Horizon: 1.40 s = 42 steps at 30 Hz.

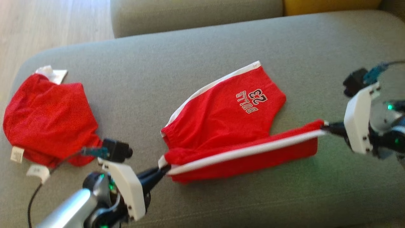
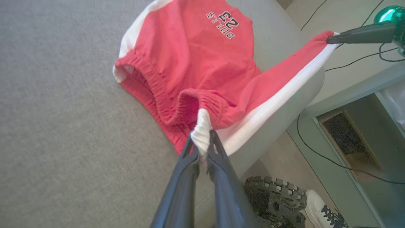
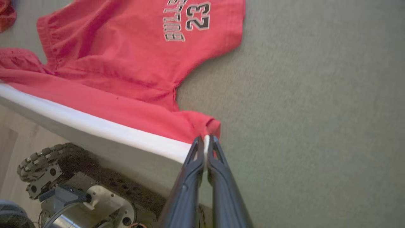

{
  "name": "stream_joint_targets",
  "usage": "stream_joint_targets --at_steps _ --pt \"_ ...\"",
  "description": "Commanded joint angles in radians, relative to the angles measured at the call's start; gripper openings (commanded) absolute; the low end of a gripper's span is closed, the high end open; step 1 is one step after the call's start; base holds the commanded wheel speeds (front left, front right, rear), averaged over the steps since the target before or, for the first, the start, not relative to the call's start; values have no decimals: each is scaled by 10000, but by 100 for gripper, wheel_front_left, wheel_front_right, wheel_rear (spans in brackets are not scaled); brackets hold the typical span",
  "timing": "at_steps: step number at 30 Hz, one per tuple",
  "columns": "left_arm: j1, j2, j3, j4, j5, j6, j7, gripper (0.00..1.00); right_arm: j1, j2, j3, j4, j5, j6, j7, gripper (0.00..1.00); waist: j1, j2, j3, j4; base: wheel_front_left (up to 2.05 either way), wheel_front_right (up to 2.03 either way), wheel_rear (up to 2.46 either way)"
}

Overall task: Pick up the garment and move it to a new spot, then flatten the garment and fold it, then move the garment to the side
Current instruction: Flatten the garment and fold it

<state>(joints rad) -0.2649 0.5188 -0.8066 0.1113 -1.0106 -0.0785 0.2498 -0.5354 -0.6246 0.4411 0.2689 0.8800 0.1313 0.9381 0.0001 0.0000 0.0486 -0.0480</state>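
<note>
Grey sofa seat (image 1: 221, 47): red Bulls 23 shorts (image 1: 221, 117) stretched btwn L end effector (image 1: 165, 168), pinching waistband (image 2: 152, 82), & R end effector (image 1: 323, 126), pinching leg hem (image 3: 210, 125).

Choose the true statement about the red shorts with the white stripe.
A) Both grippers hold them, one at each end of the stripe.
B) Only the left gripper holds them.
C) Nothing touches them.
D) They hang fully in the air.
A: the left gripper pinches the waistband end and the right gripper the hem end of the shorts.
</note>
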Motion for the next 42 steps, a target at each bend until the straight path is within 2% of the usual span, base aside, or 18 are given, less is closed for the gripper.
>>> stream_joint_targets --at_steps 1,8,18,33,41,42 --pt "-742 332 570 -298 -30 55 1 0 -474 -112 -193 -199 -143 -6 -135 0 -1 0 290 155 0 0 0" --pt "-1776 -30 798 -204 -144 12 203 0 -1719 459 -518 492 -810 -6 -899 0 -1 0 1350 658 0 0 0" --pt "-3146 -907 669 641 -2 -168 265 0 -3529 1205 -535 2305 -1359 -6 -2104 0 -1 0 2568 1242 0 0 0" --pt "-4591 -1903 546 2194 482 -288 -323 0 -5414 1688 124 4694 -1721 -6 -4085 0 -1 0 3608 1568 0 0 0" --pt "-4849 -2169 554 2692 631 -285 -719 0 -5729 1726 543 5239 -1499 -6 -4543 0 -1 0 3822 1585 0 0 0" --pt "-4878 -2189 553 2747 657 -288 -776 24 -5761 1715 601 5299 -1461 -6 -4591 0 -1 0 3848 1592 0 0 0"
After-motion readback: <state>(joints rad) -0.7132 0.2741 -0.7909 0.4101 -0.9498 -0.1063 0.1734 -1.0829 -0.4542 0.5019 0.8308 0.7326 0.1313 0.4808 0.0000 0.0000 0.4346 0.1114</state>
